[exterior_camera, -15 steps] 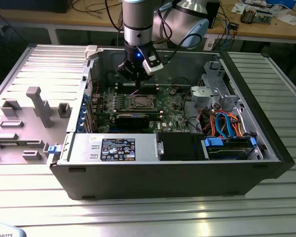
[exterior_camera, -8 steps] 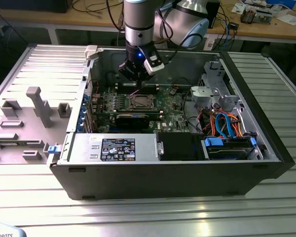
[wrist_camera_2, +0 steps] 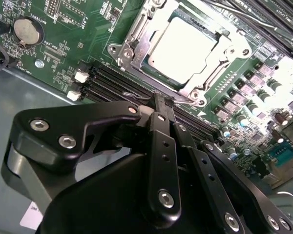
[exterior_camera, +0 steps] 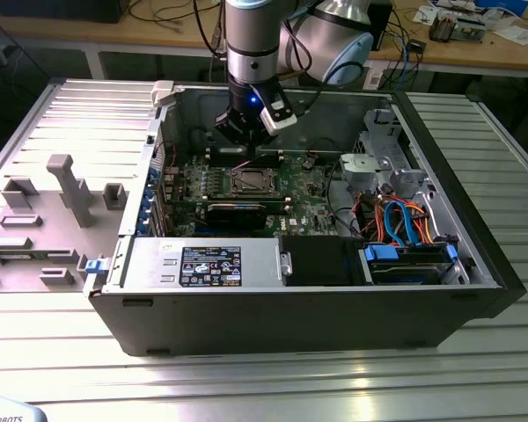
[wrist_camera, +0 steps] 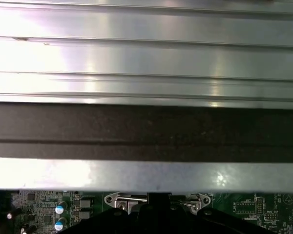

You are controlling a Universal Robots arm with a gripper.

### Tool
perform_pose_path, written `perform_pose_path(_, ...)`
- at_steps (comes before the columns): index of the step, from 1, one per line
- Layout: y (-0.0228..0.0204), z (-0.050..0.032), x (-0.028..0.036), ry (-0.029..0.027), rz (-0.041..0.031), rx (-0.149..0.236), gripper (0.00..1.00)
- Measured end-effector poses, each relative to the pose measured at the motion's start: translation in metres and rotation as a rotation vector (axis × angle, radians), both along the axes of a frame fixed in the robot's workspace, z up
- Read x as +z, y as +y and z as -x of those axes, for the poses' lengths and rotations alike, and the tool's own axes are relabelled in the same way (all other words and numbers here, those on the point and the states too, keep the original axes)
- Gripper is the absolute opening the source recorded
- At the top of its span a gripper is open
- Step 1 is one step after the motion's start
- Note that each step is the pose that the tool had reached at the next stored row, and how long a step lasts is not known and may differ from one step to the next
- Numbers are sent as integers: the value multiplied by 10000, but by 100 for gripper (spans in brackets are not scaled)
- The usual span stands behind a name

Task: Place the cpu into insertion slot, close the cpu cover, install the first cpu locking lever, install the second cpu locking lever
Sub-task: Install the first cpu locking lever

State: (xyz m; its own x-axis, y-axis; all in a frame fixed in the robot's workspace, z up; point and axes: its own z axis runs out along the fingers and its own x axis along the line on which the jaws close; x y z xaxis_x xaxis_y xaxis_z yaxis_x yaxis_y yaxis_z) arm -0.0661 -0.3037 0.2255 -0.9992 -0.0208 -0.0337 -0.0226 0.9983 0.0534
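Note:
The cpu [wrist_camera_2: 185, 45], a dull silver square, lies in the insertion slot [exterior_camera: 251, 182] on the green board. The cpu cover [wrist_camera_2: 136, 46], a silvery frame with a window, lies flat over it. My gripper [exterior_camera: 246, 132] hangs over the board just behind the slot in the exterior view. In the second wrist view my gripper [wrist_camera_2: 162, 100] has its black fingers [wrist_camera_2: 158, 126] pressed together, tips close to the socket's edge. A thin wire lever [wrist_camera_2: 136, 94] ends right at the tips; I cannot tell whether it is pinched. The gripper [wrist_camera: 151, 196] also shows in the first wrist view.
Black memory slots [wrist_camera_2: 112, 80] run beside the socket, and a coin battery [wrist_camera_2: 28, 30] sits further off. A black card [exterior_camera: 238, 211], power supply [exterior_camera: 202, 264] and drive cage with blue and orange cables [exterior_camera: 405, 229] fill the case. The case wall [wrist_camera: 146, 131] stands close by.

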Motion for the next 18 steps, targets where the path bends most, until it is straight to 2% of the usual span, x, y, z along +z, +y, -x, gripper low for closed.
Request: perform_pose_path(18, 0, -144, -107, 0, 1, 0, 11)
